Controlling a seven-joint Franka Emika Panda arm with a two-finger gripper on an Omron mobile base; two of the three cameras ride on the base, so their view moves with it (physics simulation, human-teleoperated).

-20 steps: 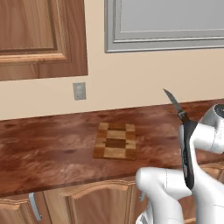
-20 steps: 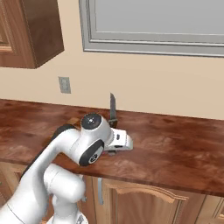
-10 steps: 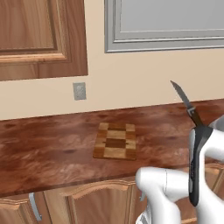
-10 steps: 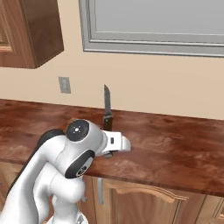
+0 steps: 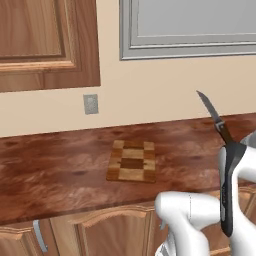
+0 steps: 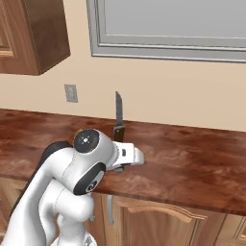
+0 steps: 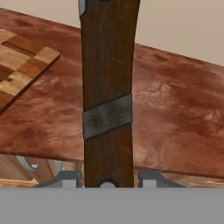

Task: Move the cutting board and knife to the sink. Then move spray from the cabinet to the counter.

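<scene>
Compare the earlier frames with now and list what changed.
The gripper, shut on the knife, carried it higher, and rightward in the left base view; in the right base view the blade stayed nearly upright. The cutting board stayed flat on the counter.

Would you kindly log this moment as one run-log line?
gripper: shut on knife | knife: lifted, blade up | cutting board: flat on counter

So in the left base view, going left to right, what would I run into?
Wooden cabinet door → wall outlet → checkered cutting board lying on the counter → knife with its blade pointing up, held in the gripper.
</scene>
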